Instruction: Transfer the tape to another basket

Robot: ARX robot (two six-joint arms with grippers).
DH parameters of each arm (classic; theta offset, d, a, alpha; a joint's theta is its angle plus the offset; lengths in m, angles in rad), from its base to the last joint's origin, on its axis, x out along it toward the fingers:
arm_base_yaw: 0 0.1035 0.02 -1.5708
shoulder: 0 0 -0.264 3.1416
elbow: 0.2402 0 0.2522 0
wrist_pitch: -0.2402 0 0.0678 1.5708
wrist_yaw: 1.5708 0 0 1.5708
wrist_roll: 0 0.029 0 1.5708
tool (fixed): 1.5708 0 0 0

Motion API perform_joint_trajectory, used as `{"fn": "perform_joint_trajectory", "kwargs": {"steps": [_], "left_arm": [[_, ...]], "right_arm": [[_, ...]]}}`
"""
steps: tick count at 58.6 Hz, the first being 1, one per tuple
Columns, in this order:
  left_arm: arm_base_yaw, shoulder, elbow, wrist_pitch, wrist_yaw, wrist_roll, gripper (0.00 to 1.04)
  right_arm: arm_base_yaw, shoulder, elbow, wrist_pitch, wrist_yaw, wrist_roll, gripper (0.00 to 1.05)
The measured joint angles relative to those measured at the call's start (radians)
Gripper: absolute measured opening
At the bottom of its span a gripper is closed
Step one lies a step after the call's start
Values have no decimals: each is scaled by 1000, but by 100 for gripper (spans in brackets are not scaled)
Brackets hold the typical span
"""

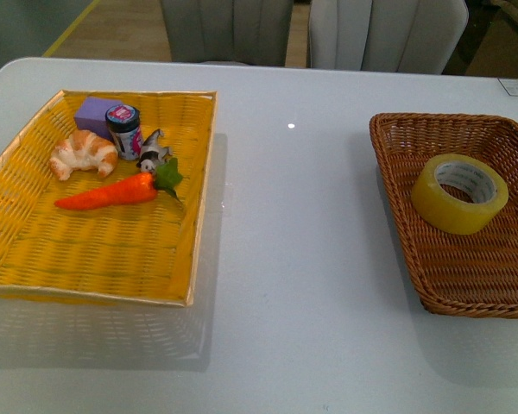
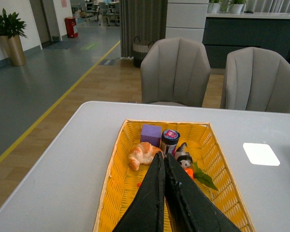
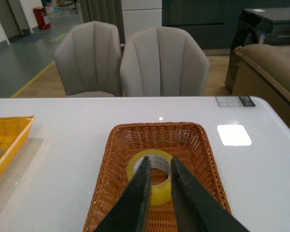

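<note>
Tape (image 3: 153,175) lies in basket (image 3: 117,188) beyond right gripper (image 3: 158,166).

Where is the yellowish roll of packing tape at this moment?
In the front view, the yellowish roll of packing tape lies inside the dark brown wicker basket on the right of the white table, far from the yellow woven tray.

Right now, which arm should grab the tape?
Right. The tape lies in the brown basket on the robot's right, and the right gripper is held back short of the roll. The left gripper hangs above the yellow basket, apart from the tape.
</note>
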Motion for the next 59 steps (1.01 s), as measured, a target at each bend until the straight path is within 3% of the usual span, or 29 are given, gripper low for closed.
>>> {"fn": "perform_joint_trajectory", "kwargs": {"steps": [4,17,21,24,59], "left_arm": [[0,0,0,-1,0,0,2],[0,0,0,-1,0,0,2],[0,0,0,-1,0,0,2],[0,0,0,-1,0,0,2],[0,0,0,-1,0,0,2]], "right_arm": [[26,-58,-1,-53,28,-12,2],[104,-252,-2,-227,101,-17,2],[171,-300,-2,-274,191,-17,2],[205,-338,-2,-305,194,-18,2],[215,-578,-2,-541,205,-18,2]]}}
